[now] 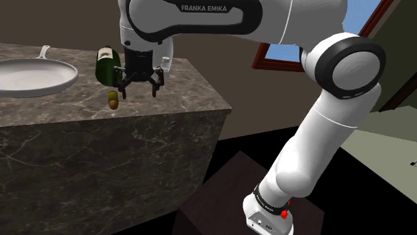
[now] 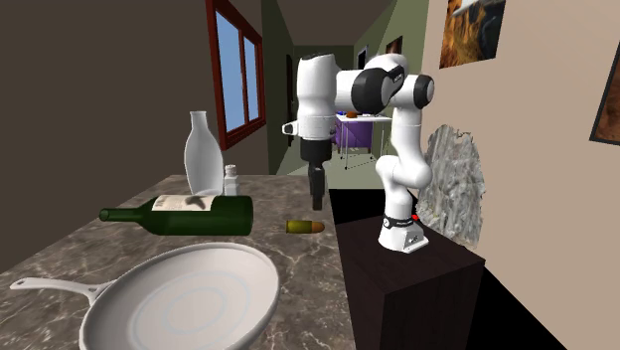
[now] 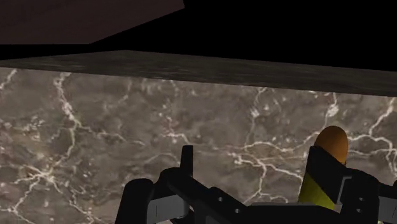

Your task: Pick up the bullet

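The bullet [image 1: 114,100], brass-coloured with an orange tip, lies on its side on the dark marble counter [image 1: 187,93]. In the second exterior view the bullet [image 2: 305,227] rests near the counter's edge, just in front of the gripper [image 2: 318,202]. My black gripper [image 1: 138,92] points down just above the counter, open and holding nothing. The bullet is beside it, toward the shoulder view's left, not between the fingers. In the wrist view the bullet [image 3: 332,143] shows partly behind one finger [image 3: 324,170], outside the open gap of the gripper [image 3: 254,168].
A dark green bottle [image 1: 105,65] lies on its side close behind the gripper. A white frying pan [image 2: 179,293] sits farther along the counter. A tall white bottle [image 2: 203,154] and a small shaker [image 2: 231,181] stand near the wall. The counter's edge [image 2: 338,268] drops beside the bullet.
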Controlling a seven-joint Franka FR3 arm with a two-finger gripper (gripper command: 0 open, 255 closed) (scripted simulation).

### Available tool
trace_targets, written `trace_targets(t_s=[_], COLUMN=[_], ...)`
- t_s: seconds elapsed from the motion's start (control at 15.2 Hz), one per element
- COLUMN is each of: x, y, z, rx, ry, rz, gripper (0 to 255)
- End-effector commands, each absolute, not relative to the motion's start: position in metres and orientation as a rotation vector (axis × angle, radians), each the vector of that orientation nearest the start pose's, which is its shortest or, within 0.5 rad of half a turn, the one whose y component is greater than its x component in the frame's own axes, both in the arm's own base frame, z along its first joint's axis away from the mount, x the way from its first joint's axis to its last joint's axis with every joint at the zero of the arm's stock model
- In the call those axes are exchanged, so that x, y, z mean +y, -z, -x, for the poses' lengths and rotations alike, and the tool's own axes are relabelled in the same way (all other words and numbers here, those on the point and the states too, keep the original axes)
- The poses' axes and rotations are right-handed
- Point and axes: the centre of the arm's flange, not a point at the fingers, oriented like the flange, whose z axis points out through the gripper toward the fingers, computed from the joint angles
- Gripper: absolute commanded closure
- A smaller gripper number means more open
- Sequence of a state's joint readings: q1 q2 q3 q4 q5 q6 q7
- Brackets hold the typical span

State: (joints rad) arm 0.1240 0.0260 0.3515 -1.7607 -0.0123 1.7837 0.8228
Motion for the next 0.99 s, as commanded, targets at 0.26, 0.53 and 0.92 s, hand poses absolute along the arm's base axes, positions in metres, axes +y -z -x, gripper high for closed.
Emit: trace_targets(t_s=[0.26,0.53,0.92], x=[0.314,0.317,0.317], y=[-0.542,-0.526,-0.502], z=[-0.560,-0.563,-0.563], rx=[0.611,0.615,0.615], ry=[0.031,0.032,0.032], rz=[3.063,3.061,3.061], gripper=[0,0,0])
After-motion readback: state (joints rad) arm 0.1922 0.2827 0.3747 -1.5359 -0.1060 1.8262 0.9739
